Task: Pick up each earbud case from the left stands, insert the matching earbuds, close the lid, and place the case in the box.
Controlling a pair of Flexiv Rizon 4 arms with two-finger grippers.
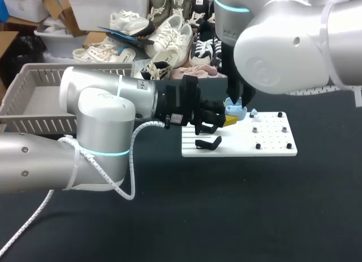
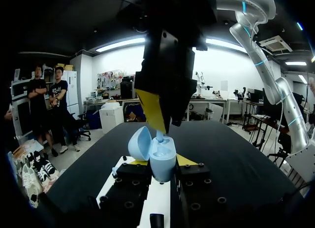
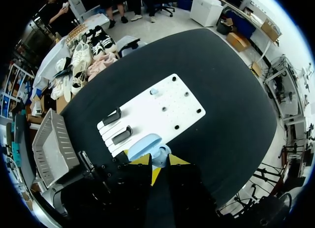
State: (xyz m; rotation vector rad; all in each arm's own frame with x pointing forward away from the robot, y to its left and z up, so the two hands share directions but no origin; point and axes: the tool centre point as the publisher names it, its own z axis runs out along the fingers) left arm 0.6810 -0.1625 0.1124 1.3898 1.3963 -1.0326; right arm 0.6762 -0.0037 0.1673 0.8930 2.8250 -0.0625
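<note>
Clamped tight in the left gripper (image 2: pixel 161 162) – a light blue earbud case (image 2: pixel 162 154), lid open, up over the white board (image 1: pixel 271 147). Just above it, the right gripper (image 3: pixel 158 160), tiny earbud (image 2: pixel 160 135) underneath – squeezing or loose, cannot tell.

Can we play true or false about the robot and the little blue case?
1. The lid of the blue case is open. True.
2. The case sits on a black stand. False: the left gripper holds it from both sides, above the white board.
3. The right gripper is just above the open case. True.
4. Both black stands hold cases. False: the two stands on the board are bare.
</note>
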